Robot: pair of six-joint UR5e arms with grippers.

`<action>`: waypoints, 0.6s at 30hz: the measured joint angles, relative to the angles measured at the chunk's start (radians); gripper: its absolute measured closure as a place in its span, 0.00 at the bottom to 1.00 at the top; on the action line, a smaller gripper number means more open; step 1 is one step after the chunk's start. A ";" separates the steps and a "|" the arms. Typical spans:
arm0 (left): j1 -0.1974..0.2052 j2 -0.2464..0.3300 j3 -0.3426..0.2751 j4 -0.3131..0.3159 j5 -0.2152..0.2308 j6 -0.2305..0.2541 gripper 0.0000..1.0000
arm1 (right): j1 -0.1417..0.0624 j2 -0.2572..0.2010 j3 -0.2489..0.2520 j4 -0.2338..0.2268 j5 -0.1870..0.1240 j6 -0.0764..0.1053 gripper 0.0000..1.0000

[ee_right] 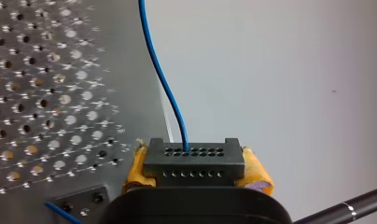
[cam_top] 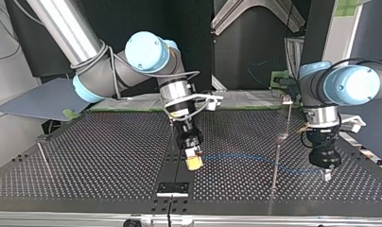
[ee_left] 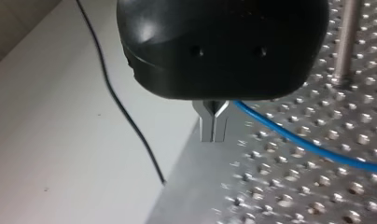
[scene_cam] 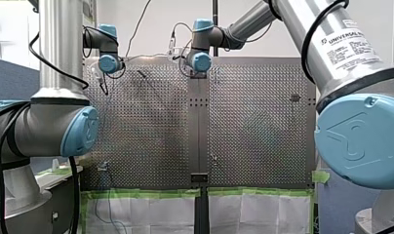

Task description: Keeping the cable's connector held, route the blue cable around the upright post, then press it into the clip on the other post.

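1. Clamping the dark connector (ee_right: 194,161) from both sides, my right gripper (cam_top: 194,162) is shut on it with yellow pads (ee_right: 256,175).
2. Blue cable (cam_top: 246,158) runs from the connector low over the perforated table (cam_top: 85,156) and past the upright post (cam_top: 276,163). Which side it passes is unclear.
3. My left gripper (cam_top: 326,174): metal fingers (ee_left: 213,126) pressed together, nipping the cable at their root.
4. Other post (cam_top: 289,118) stands apart from the cable.

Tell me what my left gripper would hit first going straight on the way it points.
The table: my left gripper points straight down at its holed surface, with nothing between. The gap looks small, though depth is unclear.
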 joint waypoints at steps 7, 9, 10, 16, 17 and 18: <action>-0.003 -0.017 0.000 0.019 0.032 -0.003 1.00 | -0.001 0.025 -0.001 0.000 -0.002 -0.002 1.00; -0.003 -0.025 0.000 0.021 0.035 -0.004 1.00 | -0.002 0.030 -0.001 0.000 -0.002 -0.003 1.00; -0.003 -0.029 0.000 0.021 0.035 -0.004 1.00 | -0.002 0.033 -0.001 0.000 -0.002 -0.003 1.00; -0.005 -0.069 0.000 0.022 0.038 -0.001 1.00 | -0.002 0.049 -0.001 0.000 -0.003 -0.005 1.00; -0.007 -0.075 0.000 0.022 0.039 -0.001 1.00 | -0.002 0.053 -0.001 0.000 -0.003 -0.005 1.00; -0.008 -0.080 0.000 0.022 0.042 0.000 1.00 | -0.001 0.058 -0.001 0.000 -0.003 -0.006 1.00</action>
